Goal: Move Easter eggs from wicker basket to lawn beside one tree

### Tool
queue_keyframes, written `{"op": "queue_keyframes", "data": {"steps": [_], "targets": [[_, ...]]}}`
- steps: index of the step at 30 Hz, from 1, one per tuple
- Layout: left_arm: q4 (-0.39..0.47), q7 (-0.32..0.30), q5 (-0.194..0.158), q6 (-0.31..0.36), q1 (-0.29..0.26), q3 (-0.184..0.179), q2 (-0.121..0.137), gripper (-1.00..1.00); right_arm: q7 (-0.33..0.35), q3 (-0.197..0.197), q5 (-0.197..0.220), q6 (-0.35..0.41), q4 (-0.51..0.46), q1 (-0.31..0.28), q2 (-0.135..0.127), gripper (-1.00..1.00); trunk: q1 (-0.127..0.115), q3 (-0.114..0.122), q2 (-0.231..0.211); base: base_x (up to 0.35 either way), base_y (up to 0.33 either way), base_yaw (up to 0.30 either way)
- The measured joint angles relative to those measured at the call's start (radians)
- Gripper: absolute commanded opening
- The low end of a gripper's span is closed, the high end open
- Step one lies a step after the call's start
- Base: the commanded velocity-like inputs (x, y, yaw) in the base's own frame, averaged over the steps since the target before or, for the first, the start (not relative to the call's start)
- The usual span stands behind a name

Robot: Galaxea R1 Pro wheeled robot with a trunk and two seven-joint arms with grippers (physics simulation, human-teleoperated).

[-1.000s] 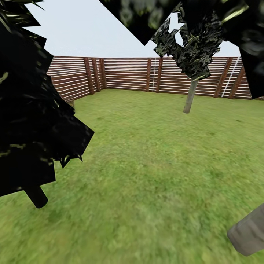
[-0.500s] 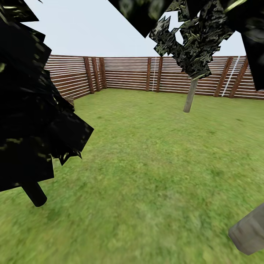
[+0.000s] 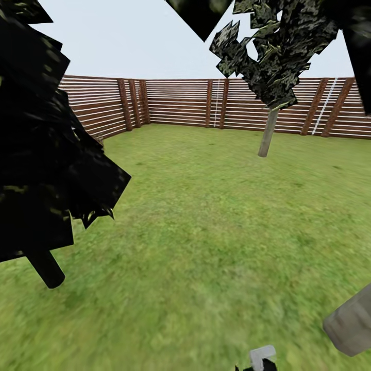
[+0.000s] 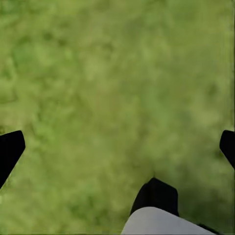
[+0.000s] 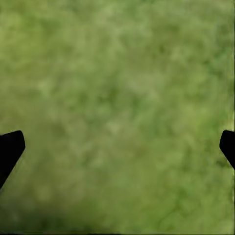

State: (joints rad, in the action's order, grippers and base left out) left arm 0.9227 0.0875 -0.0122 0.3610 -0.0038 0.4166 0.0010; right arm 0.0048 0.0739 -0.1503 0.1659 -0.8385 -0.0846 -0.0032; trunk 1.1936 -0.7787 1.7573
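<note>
**Both grippers spread and empty over grass; no eggs or basket to be seen**

The left gripper (image 4: 117,147) hangs above the lawn (image 4: 107,83) with its two dark fingertips (image 4: 10,152) far apart at opposite edges of the left wrist view, nothing between them but mottled green turf. A black-and-white piece of the robot's own body (image 4: 156,210) pokes in beneath that gap. The right gripper (image 5: 117,147) is likewise released: its fingertips (image 5: 10,149) stand wide apart over bare grass, gripping nothing.

In the head view, a small white-and-black part of the robot (image 3: 262,358) peeks up at about 5 o'clock at the picture's lower edge; which arm it belongs to cannot be told. At roughly 4 o'clock, a thick grey-beige trunk (image 3: 353,322) cuts across the corner, very close to the camera. At 8 o'clock a dark trunk (image 3: 46,268) rises from the grass beneath a mass of black, jagged foliage (image 3: 41,154) that covers the 9 to 10 o'clock side.

Farther out, at about 1 o'clock, stands the tree (image 3: 268,131): a slim, straight pale trunk rooted in the lawn, with a canopy of dark, pale-speckled leaf planes (image 3: 278,51) above it. More dark leaf planes hang in from 12 to 2 o'clock. Behind everything, a brown horizontal-slat fence (image 3: 175,103) rings the garden from 10 to 2 o'clock, under a pale sky.
</note>
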Motion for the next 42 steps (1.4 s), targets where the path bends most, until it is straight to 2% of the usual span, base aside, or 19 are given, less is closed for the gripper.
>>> {"op": "queue_keyframes", "data": {"steps": [4, 5, 9, 12, 15, 17, 19, 20, 23, 31, 37, 42], "targets": [[0.193, -0.002, -0.002, 0.084, -0.021, 0.002, -0.002, 1.00, -0.003, 0.000, 0.011, 0.018, -0.120, -0.034, 0.001, 1.00, 0.015, -0.013, 0.028, 0.000, 0.000, 0.000], [0.214, -0.002, -0.012, 0.104, -0.066, 0.000, -0.006, 1.00, -0.006, -0.002, 0.051, 0.009, -0.130, -0.054, 0.001, 1.00, 0.019, -0.016, 0.035, 0.000, 0.000, 0.000], [0.160, -0.004, -0.056, 0.111, -0.147, -0.010, -0.030, 1.00, -0.011, -0.016, 0.122, -0.066, -0.102, -0.070, -0.004, 1.00, 0.035, -0.028, 0.063, 0.000, 0.000, 0.000], [0.141, -0.007, -0.070, 0.108, -0.182, -0.024, -0.038, 1.00, -0.013, -0.026, 0.137, -0.103, -0.076, -0.073, -0.005, 1.00, 0.046, -0.038, 0.084, 0.000, 0.000, 0.000], [0.117, -0.008, -0.077, 0.104, -0.192, -0.041, -0.046, 1.00, -0.013, -0.042, 0.140, -0.112, -0.069, -0.074, -0.005, 1.00, 0.058, -0.047, 0.105, 0.000, 0.000, 0.000], [0.083, -0.007, -0.079, 0.102, -0.196, -0.078, -0.055, 1.00, -0.012, -0.056, 0.140, -0.121, -0.054, -0.074, -0.006, 1.00, 0.065, -0.053, 0.119, 0.000, 0.000, 0.000], [0.029, 0.000, -0.076, 0.101, -0.197, -0.177, -0.057, 1.00, -0.012, -0.063, 0.138, -0.144, -0.030, -0.076, -0.006, 1.00, 0.073, -0.060, 0.133, 0.000, 0.000, 0.000], [0.011, 0.001, -0.075, 0.101, -0.197, -0.207, -0.054, 1.00, -0.012, -0.064, 0.139, -0.154, -0.022, -0.077, -0.005, 1.00, 0.077, -0.063, 0.140, 0.000, 0.000, 0.000], [-0.021, 0.002, -0.074, 0.102, -0.197, -0.252, -0.049, 1.00, -0.012, -0.065, 0.134, -0.188, 0.012, -0.077, -0.002, 1.00, 0.088, -0.072, 0.161, 0.000, 0.000, 0.000], [-0.034, 0.002, -0.074, 0.102, -0.197, -0.273, -0.054, 1.00, -0.011, -0.066, 0.136, -0.224, 0.035, -0.078, -0.002, 1.00, 0.119, -0.097, 0.217, 0.000, 0.000, 0.000], [-0.036, -0.003, -0.076, 0.103, -0.197, -0.277, -0.055, 1.00, -0.010, -0.065, 0.139, -0.226, 0.037, -0.077, 0.000, 1.00, 0.119, -0.097, 0.217, 0.000, 0.000, -0.057], [-0.040, -0.006, -0.077, 0.102, -0.197, -0.317, -0.056, 1.00, -0.010, -0.063, 0.141, -0.226, 0.038, -0.077, 0.000, 1.00, 0.119, -0.094, 0.217, 0.058, 0.000, -0.226]]}}
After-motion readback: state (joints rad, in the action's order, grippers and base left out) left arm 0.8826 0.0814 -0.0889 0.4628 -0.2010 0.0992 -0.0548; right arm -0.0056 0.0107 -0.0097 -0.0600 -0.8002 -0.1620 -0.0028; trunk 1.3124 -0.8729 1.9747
